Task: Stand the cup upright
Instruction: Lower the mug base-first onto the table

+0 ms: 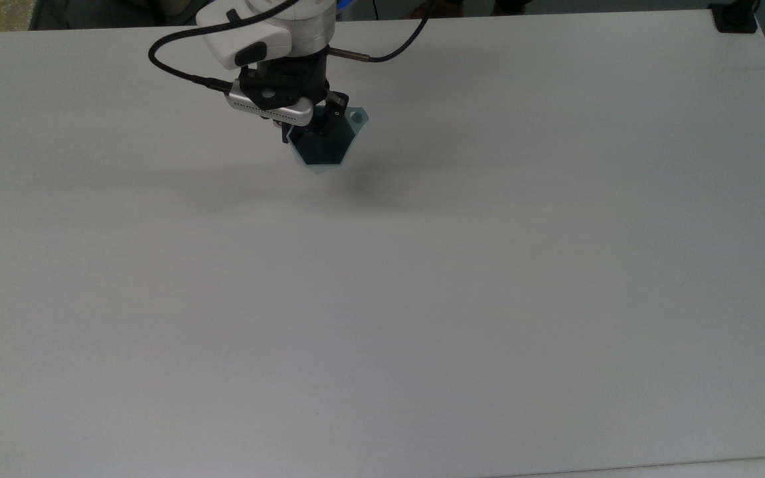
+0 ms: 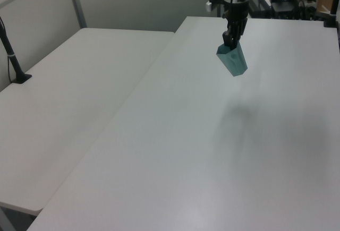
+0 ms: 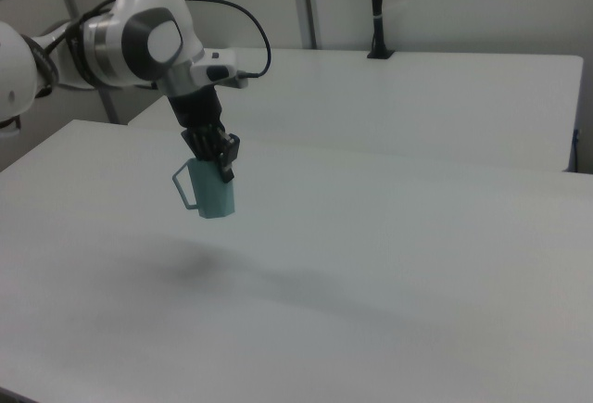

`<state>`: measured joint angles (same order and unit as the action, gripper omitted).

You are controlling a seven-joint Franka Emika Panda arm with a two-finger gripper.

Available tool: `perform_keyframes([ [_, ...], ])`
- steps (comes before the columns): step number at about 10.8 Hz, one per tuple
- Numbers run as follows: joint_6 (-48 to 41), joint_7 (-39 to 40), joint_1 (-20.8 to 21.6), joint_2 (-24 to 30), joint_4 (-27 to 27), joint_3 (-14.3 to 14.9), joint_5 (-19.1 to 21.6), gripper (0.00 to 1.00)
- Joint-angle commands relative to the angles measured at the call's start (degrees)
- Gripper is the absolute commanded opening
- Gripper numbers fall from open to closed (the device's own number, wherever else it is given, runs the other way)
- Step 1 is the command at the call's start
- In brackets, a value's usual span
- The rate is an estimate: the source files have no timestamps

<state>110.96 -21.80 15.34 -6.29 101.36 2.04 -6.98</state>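
The pale teal faceted cup (image 1: 321,150) hangs in the air above the white table (image 1: 422,299), with my gripper (image 1: 317,127) shut on its rim wall from above. In the top view its dark open mouth faces up, and the small holed tab (image 1: 356,118) sticks out at the rim. The left view shows the cup (image 2: 233,61) dangling a little tilted under the gripper (image 2: 230,41), narrow base lowest. The right view has the cup (image 3: 214,195) clear of the table below the gripper (image 3: 222,168), with a faint shadow beneath it.
A second white table (image 2: 69,98) adjoins the work table on the left view's left, with a black post (image 2: 13,56) at its far edge. A black clamp (image 1: 733,18) sits at the top view's upper right corner. Dark cables (image 1: 176,66) loop off the wrist.
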Motion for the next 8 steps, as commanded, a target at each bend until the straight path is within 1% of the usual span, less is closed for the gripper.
perform_keyframes([
  [1, 17.05, 0.10, -0.75, 2.60, 11.21, -0.64, 1.27, 0.00],
  [3, 20.94, -0.25, -1.36, 2.16, 11.31, -0.64, 1.27, 0.00],
  [5, 25.96, -2.53, -1.89, 1.73, 11.58, -0.64, 2.67, 0.00],
  [6, 27.28, -2.98, -1.54, 1.11, 12.27, -0.73, 3.90, 0.00],
  [8, 31.93, -5.60, -0.49, 0.06, 15.26, -0.73, 4.17, 0.00],
])
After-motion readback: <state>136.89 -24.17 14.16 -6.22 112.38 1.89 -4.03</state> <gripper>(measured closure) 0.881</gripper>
